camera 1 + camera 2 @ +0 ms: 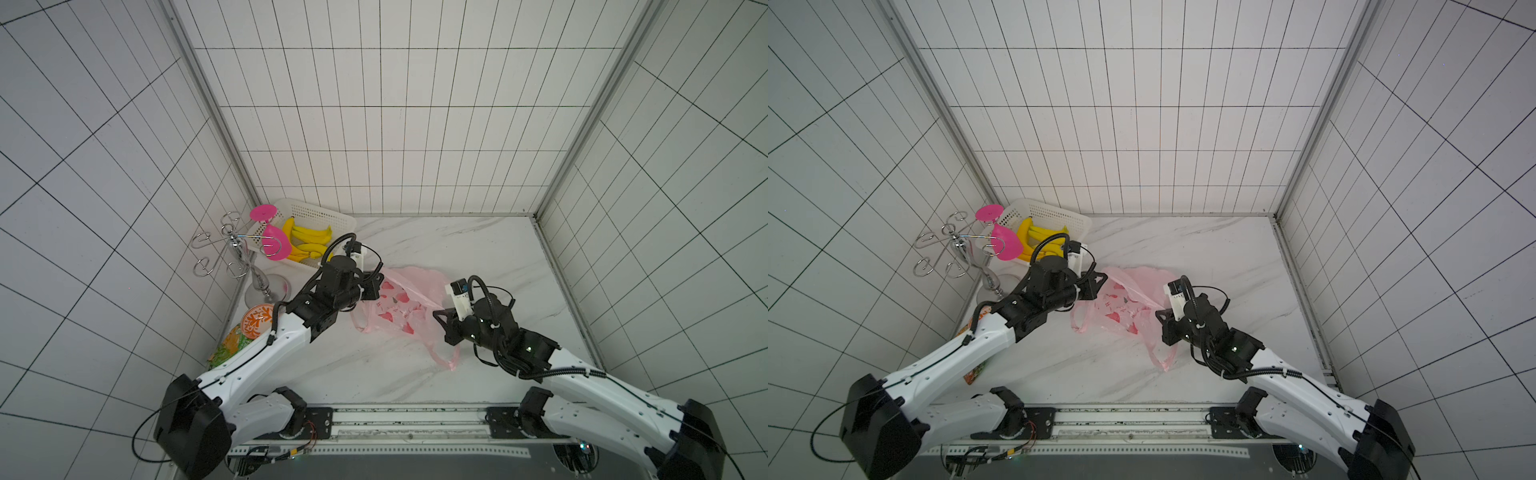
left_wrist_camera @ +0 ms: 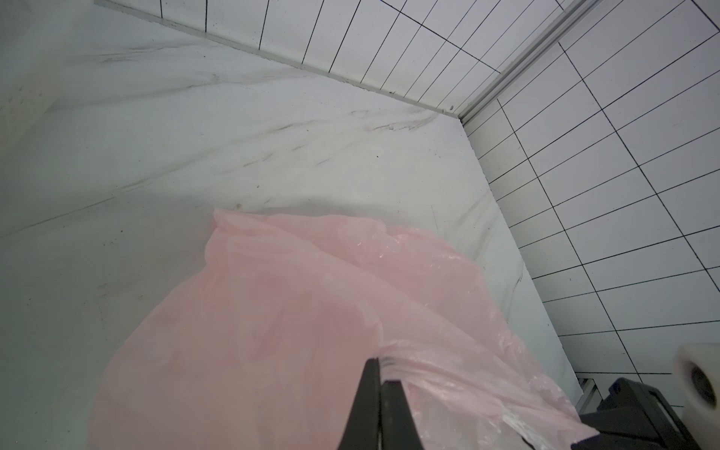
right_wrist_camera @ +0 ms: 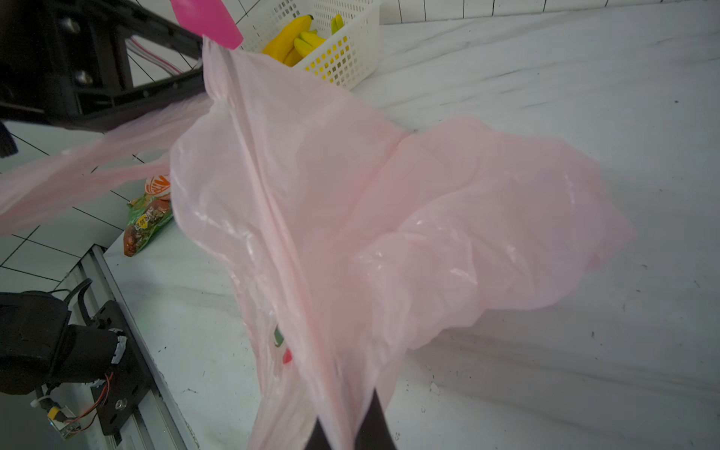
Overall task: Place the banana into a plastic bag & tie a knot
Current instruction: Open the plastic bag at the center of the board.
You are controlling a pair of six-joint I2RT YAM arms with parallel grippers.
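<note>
the pink plastic bag [image 1: 399, 309] lies on the white table [image 1: 478, 257], pulled between the left gripper [image 1: 379, 287] and the right gripper [image 1: 436, 313], which both pinch it, while yellow bananas [image 1: 309, 241] sit in a white basket [image 1: 328, 216] in the far corner.

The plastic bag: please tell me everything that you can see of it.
The plastic bag is thin, translucent pale pink film with red prints, crumpled. It is stretched between the left gripper and the right gripper, both shut on its edge; its body sags onto the marble table. Two loop handles hang loose. No knot is tied.
</note>
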